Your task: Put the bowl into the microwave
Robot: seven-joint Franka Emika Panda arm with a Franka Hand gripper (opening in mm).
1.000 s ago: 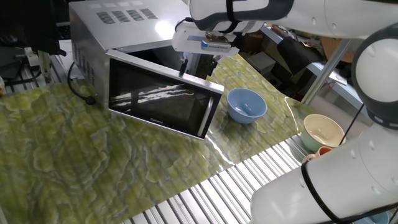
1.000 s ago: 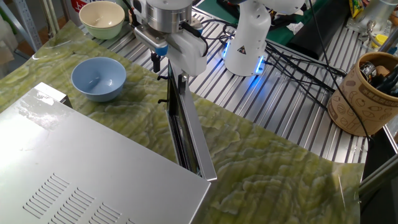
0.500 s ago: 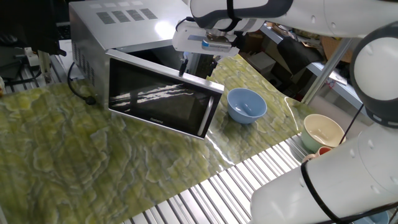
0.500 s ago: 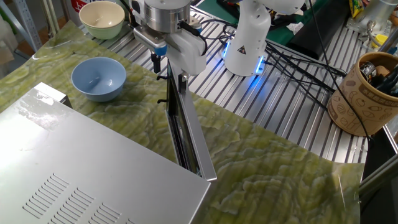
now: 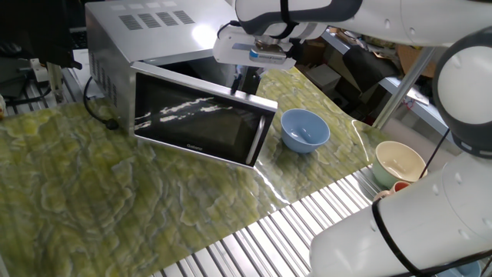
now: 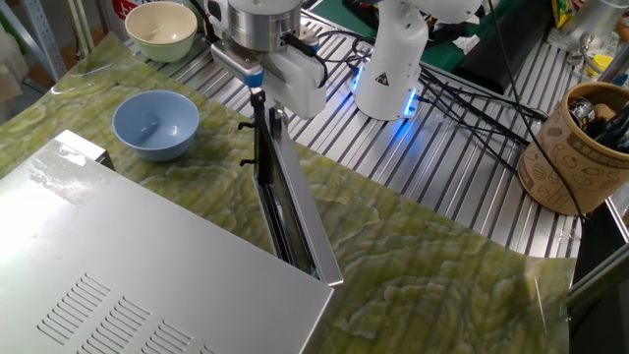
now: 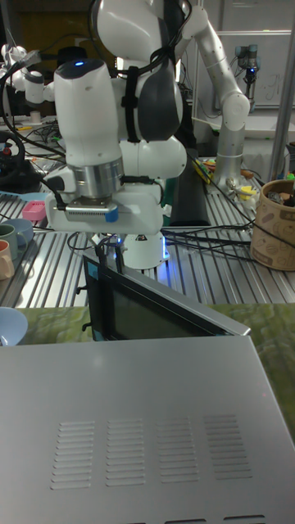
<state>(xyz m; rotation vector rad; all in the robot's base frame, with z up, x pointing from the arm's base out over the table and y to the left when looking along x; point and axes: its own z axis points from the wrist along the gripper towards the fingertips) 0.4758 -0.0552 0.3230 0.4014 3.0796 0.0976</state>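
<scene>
We judge the step in hand to be swinging the door (image 5: 201,125) of the microwave (image 6: 118,265) wide, since it stands only partly open and the bowl (image 5: 304,130) sits untouched on the table (image 5: 92,208), just beside the door's free edge; the gripper (image 5: 246,79) is at that edge's top corner, fingers straddling the door's rim as far as we can see, but we cannot tell whether they clamp it or merely hook it; we want to push along the door's arc about its hinge, not straight outward, so the fingers do not slip off the thin rim; we need not watch the bowl, for a wider swing sweeps away from it; only once the cavity is fully exposed do we let go and reach for the bowl.
</scene>
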